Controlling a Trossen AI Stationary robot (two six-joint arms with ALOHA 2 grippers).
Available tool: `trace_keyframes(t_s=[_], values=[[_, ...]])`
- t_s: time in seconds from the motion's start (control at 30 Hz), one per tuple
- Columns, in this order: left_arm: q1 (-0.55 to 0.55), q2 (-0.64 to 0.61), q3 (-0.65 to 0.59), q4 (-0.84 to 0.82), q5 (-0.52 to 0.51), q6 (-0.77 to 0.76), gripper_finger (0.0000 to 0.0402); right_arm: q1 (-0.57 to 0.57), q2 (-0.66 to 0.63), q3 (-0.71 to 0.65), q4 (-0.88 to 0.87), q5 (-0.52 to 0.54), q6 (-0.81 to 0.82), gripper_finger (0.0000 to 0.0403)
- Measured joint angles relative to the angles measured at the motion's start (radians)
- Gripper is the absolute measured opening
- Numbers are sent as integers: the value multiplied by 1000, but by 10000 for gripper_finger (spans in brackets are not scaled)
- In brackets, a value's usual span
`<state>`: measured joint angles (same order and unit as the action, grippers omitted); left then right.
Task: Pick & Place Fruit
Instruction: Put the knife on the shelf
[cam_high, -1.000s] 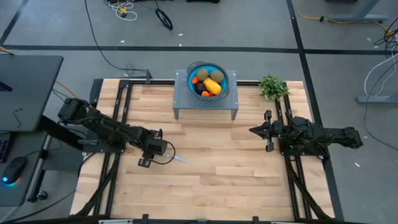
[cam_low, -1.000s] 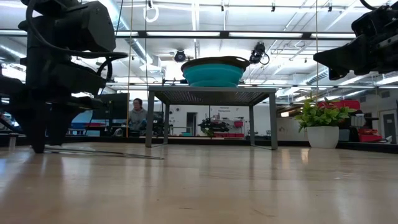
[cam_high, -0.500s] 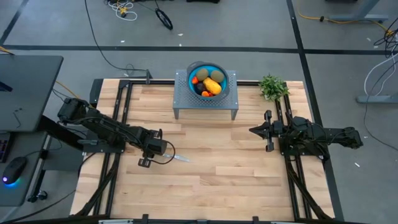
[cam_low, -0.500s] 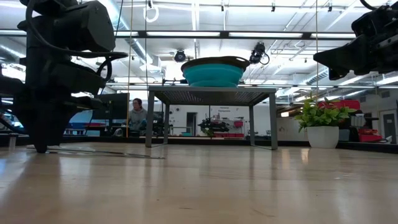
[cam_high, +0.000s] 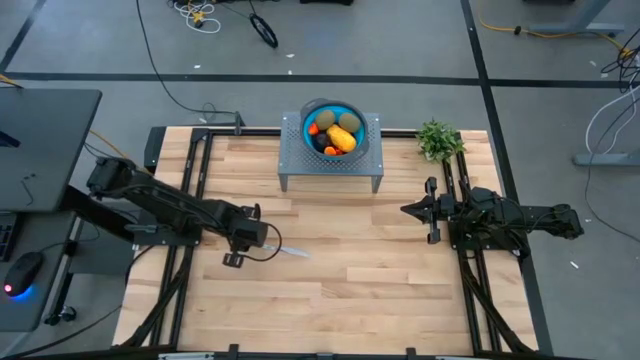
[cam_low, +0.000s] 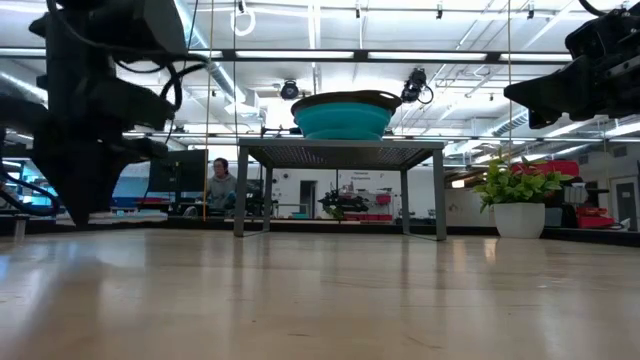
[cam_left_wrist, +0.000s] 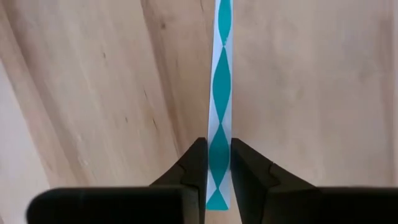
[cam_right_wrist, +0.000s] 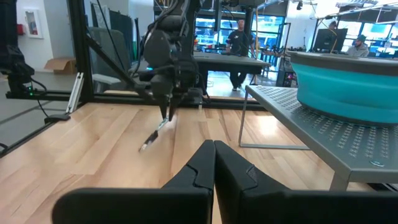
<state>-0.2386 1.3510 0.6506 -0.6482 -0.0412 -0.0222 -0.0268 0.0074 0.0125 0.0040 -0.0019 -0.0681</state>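
Left gripper (cam_left_wrist: 217, 180) is clamped on a slim flat strip with a teal-and-white diamond pattern (cam_left_wrist: 221, 93), low over the pale wooden tabletop (cam_high: 380, 270); the wrist view shows both dark fingers (cam_left_wrist: 194, 165) pressed against the strip's flat sides near one end, the rest running out ahead over the wood. Right gripper (cam_right_wrist: 214, 149) is pinched closed on nothing, held above the right side of the table and pointing toward the centre. Fruit (cam_high: 334, 132) sits well apart from both grippers, piled in a round teal bowl (cam_high: 312, 108) on a grey perforated metal stand (cam_high: 294, 158) at the far middle of the table: a longish yellow-orange piece (cam_high: 343, 138), brown-green ovals (cam_high: 349, 122), small red-orange bits (cam_high: 314, 128). Judging by looks, the pieces are light, rigid and smooth, so a bit slippery; the ovals and the long one are best taken across the narrow middle, from above, since the bowl wall blocks side access. Tiny red ones look hard to pinch, and they may roll. Strip looks thin and stiff, light. Hard to make out: exact fruit count, what lies under the top pieces, whether the strip's far tip touches wood. Low view shows only the bowl's outside, no fruit. Small green potted plant (cam_high: 438, 139) stands at the far right corner. A person (cam_low: 221, 185) is in the room behind.
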Motion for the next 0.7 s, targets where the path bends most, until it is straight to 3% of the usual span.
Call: trace_keyframes(t_s=[0.4, 0.7], values=[[-1, -133, 21, -65, 32, -77, 56, 0, 0, 0, 0, 0, 0, 7], [-1, -141, 22, -87, 4, -143, 55, 0, 0, 0, 0, 0, 0, 7]])
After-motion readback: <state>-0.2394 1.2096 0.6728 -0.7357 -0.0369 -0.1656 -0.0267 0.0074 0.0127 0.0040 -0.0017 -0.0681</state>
